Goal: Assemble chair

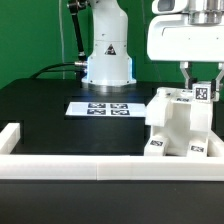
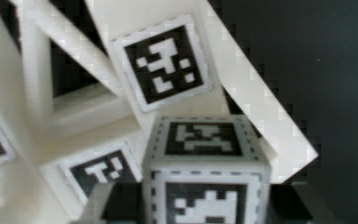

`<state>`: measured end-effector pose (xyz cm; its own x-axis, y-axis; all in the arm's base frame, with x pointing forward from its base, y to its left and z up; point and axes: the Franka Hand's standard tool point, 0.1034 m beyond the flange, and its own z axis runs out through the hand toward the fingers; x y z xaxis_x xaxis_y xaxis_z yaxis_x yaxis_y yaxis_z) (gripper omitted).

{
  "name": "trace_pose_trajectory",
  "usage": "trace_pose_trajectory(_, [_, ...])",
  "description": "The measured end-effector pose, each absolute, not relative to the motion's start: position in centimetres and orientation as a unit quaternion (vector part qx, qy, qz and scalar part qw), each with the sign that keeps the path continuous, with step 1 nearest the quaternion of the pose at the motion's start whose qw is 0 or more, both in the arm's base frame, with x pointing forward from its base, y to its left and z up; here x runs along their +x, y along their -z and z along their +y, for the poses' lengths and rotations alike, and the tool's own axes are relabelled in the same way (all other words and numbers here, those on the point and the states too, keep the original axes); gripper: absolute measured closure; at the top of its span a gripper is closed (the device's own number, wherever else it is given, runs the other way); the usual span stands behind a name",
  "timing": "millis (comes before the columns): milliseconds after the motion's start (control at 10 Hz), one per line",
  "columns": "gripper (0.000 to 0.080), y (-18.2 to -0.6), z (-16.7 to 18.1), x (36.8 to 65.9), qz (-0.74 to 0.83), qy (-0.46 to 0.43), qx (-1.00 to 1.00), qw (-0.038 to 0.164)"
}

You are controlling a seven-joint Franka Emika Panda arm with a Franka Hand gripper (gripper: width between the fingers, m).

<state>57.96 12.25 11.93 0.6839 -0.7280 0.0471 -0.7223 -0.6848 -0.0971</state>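
Exterior: we see the chair [image 1: 178,128] mostly built, near side, at the exterior view's right; the gripper [image 1: 202,86] has its jaws narrow, pinching the top tagged leg [image 1: 203,94]. Wrist: that leg [image 2: 201,150] stands against the panels [image 2: 87,90]; we judge its seating unfinished.

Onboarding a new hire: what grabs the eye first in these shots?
The white gripper, at the exterior view's right, clamped on a tagged block atop the half-built chair. Next, the marker board flat on the black table before the arm's base.
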Motion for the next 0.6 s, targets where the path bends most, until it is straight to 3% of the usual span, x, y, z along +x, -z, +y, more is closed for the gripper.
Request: trace_pose_trajectory(600, [0.0515, -11.93, 12.17, 57.72, 0.61, 0.02, -0.791, 0.05])
